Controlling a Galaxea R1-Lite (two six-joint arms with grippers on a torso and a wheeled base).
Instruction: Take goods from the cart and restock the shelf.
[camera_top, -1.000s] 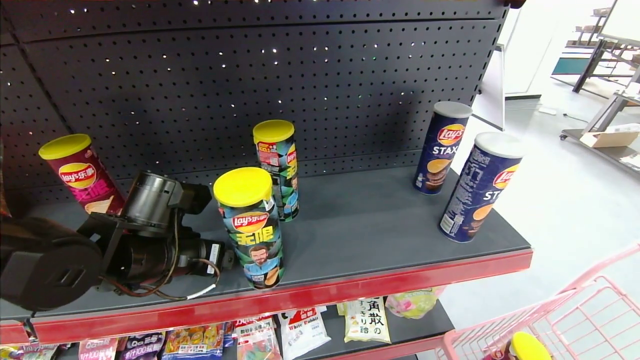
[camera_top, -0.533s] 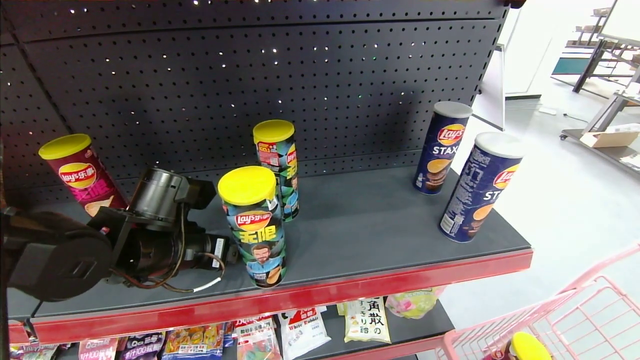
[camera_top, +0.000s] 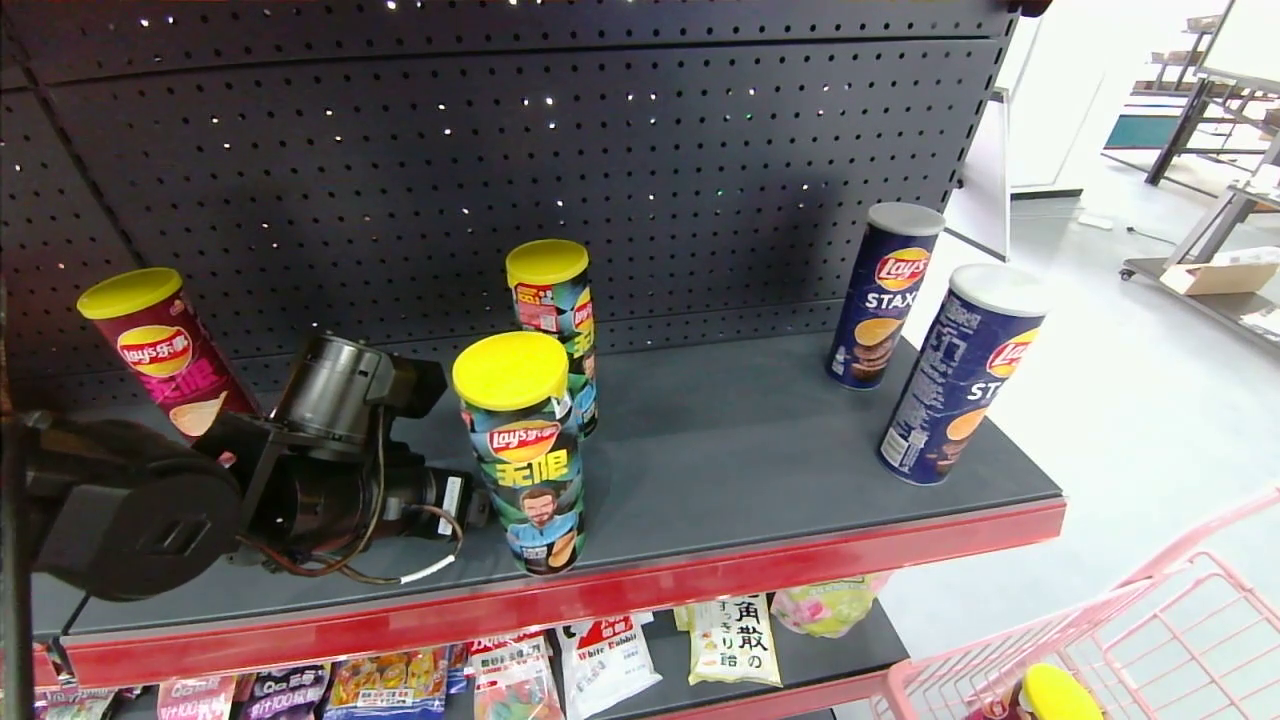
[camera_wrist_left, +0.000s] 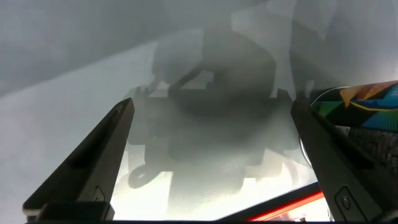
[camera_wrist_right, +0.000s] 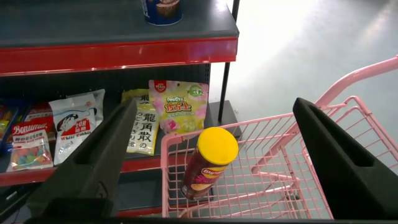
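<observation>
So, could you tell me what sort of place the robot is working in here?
Most likely a shop aisle, perhaps a mock-up: a pegboard-backed shelf with a red edge holds chip cans, snack bags lie on the tier below, and a pink shopping cart stands beside it.

yellow-lidded teal can (camera_top: 527, 470), navy can (camera_top: 955, 390), red-edged shelf (camera_top: 800, 565), pink cart (camera_wrist_right: 267, 174)

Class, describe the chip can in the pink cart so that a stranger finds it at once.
Start at the dark shelf with the red front edge and look past its right end, down to the pink wire cart. Inside its basket stands one chip can, dark red with a yellow lid. Unlike the other cans, it is in the cart, not on the shelf.
</observation>
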